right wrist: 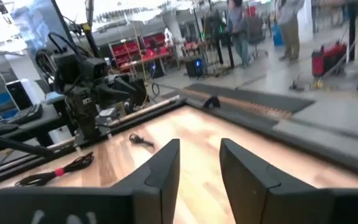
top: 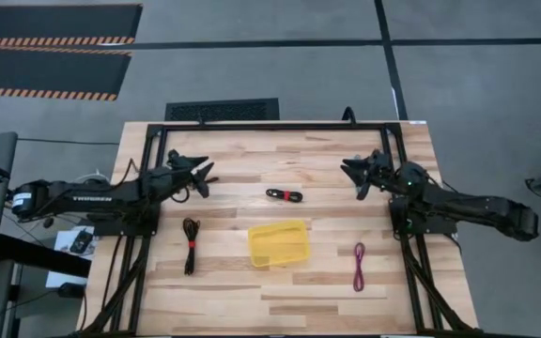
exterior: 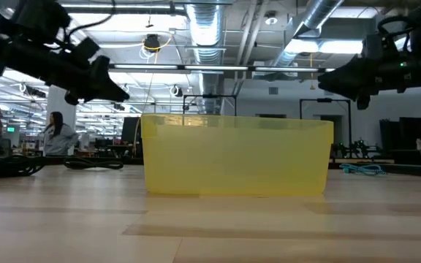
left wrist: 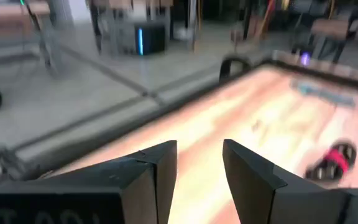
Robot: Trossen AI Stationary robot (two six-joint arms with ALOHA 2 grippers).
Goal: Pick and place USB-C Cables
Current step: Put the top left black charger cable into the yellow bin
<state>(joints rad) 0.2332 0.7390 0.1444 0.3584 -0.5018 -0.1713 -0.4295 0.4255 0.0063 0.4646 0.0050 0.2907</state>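
Note:
Three cable bundles lie flat on the wooden table in the high view: a black one with a red band (top: 285, 195) near the middle, another black one with a red band (top: 191, 244) at the near left, and a magenta one (top: 359, 266) at the near right. In the low view a teal cable (exterior: 362, 169) lies on the table to the right. The yellow tray (top: 278, 242) sits near the middle. My left gripper (top: 202, 175) hovers open above the far left. My right gripper (top: 353, 176) hovers open above the far right. Both touch nothing.
A black frame (top: 280, 125) runs along the table's far edge and down both sides. The left wrist view shows the middle black cable (left wrist: 334, 160) ahead. The right wrist view shows my left arm (right wrist: 86, 87) and a black cable (right wrist: 58, 171). People stand in the room behind (exterior: 57, 133).

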